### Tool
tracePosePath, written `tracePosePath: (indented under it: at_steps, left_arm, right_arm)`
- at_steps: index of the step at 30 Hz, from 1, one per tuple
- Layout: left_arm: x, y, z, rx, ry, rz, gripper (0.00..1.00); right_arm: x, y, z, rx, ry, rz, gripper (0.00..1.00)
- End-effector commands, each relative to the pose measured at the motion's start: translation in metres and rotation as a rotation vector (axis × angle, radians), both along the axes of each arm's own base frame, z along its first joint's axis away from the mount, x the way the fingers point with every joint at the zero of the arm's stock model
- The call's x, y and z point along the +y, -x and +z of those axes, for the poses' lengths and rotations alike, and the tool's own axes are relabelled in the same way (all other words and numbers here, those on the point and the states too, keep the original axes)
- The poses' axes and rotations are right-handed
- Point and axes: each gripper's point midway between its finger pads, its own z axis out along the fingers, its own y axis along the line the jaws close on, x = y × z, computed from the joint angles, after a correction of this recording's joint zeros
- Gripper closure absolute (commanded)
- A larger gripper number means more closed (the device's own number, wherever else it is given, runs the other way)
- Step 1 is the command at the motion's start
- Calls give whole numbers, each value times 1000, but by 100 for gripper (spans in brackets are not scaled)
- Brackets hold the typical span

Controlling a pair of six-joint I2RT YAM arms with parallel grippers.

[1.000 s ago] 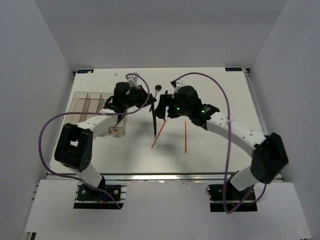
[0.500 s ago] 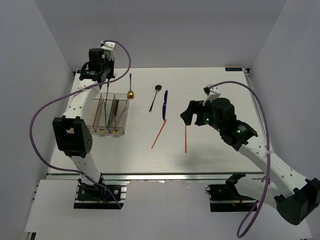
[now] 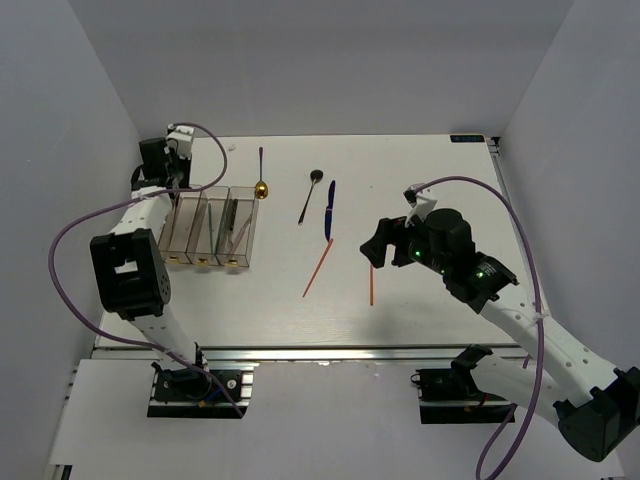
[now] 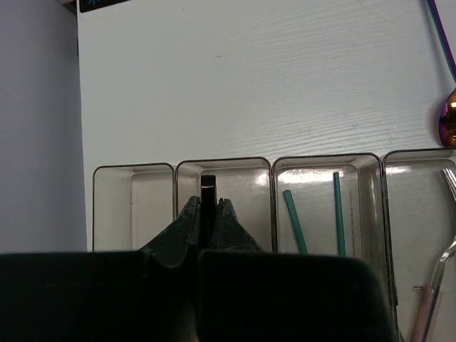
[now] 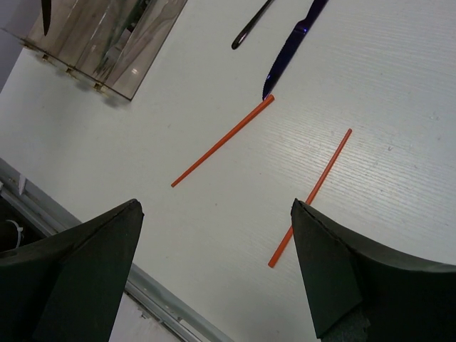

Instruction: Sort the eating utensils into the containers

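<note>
Left gripper (image 4: 207, 206) is being pressed tight on a black knife (image 4: 208, 184) above the bins (image 4: 223, 162). Right gripper (image 5: 215, 206) is being held wide open.

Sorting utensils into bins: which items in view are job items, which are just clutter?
Job: bins, black knife in left gripper, teal chopsticks, forks, gold spoon, black spoon, blue knife, orange chopsticks.
Not job: purple cables, front rail.

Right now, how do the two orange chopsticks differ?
The left chopstick slants, its far end at the knife tip; the right chopstick points straight away, touching nothing. The left one lies nearer the bins than the right one. Both lie flat on the table, unsorted.
</note>
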Motion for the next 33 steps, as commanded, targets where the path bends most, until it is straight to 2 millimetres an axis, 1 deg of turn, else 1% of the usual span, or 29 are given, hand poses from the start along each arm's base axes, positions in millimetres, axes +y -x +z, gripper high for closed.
tracePosePath:
  at_steps: [1,6,7,8,11,12,13,15,16,20,24,26,27,29,30,32,33]
  left_arm:
    - [-8,-9,54,-186,29,-54,100]
    - [-3,-3,41,-165,42,-41,99]
    - [-2,-1,42,-173,45,-36,99]
    - [-1,1,44,-177,45,-29,96]
    - [-1,7,45,-177,47,-23,94]
    - [-2,12,42,-170,51,-18,93]
    - [-1,12,45,-194,47,-10,88]
    - [1,16,46,-207,44,6,87]
    - [2,19,41,-202,45,16,85]
    - [3,23,42,-205,46,30,83]
    - [1,28,29,-167,72,40,82]
    - [-2,32,15,-139,93,40,82]
    - [-2,33,12,-135,94,40,81]
    - [-1,36,1,-115,100,55,77]
    - [0,37,-2,-109,100,60,71]
    - [3,39,-3,-109,99,88,64]
    - [4,39,-2,-116,102,93,56]
  right_arm:
    - [5,-1,10,-49,-24,38,11]
    - [8,1,13,-58,-40,53,11]
    - [8,1,14,-59,-41,53,11]
    - [8,1,14,-59,-41,53,11]
    - [9,1,15,-57,-46,57,11]
    - [10,2,16,-58,-50,60,11]
    - [9,2,16,-57,-53,59,11]
    - [9,3,18,-62,-59,61,11]
    - [9,4,18,-62,-61,60,11]
    - [7,5,21,-72,-64,58,11]
    - [7,6,22,-75,-70,60,11]
    - [8,6,23,-77,-74,63,11]
    - [8,6,22,-76,-75,62,11]
    - [9,7,23,-77,-76,67,11]
    - [9,6,22,-77,-75,68,11]
    - [8,6,23,-79,-75,65,11]
    - [8,7,23,-78,-78,65,11]
